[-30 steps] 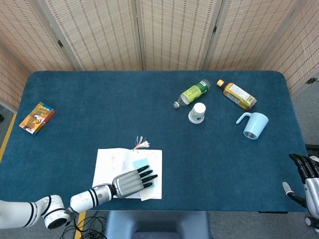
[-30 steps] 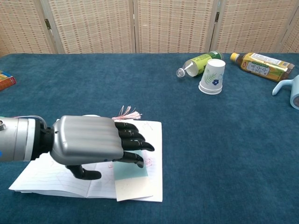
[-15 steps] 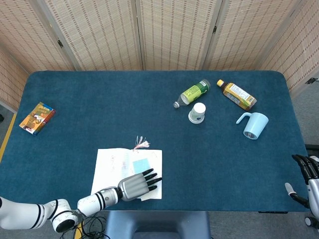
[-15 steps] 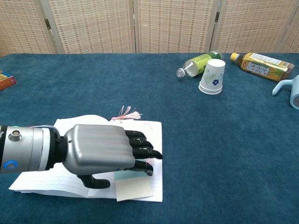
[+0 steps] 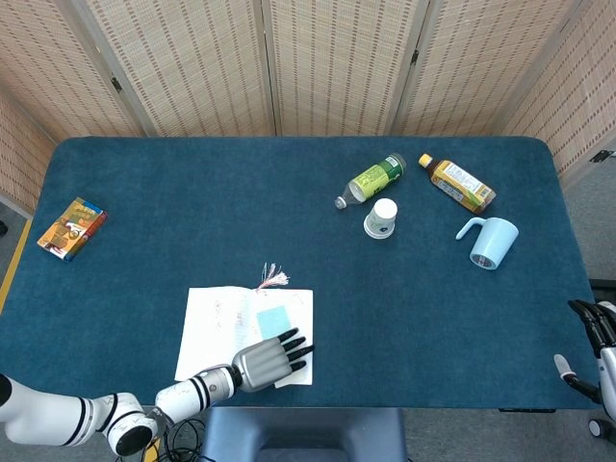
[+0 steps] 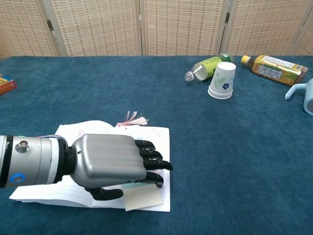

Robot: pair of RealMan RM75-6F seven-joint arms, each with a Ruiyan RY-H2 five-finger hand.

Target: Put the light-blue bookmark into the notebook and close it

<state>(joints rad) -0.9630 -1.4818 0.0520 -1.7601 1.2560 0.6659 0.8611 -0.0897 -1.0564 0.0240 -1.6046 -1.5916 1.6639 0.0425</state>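
Lying open: notebook (image 5: 245, 332), left hand (image 5: 269, 352) over light-blue bookmark (image 5: 272, 319).

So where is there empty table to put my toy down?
The biggest bare patch is the table middle, between the small box and the green bottle. There is more in front of the paper cup and blue mug, beside the notebook. The far right corner is crowded; the left hand covers the notebook.

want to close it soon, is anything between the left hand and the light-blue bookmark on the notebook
Nothing visible. The left hand lies over the near edge of the open notebook, and the light-blue bookmark lies on the right page partly under the hand.
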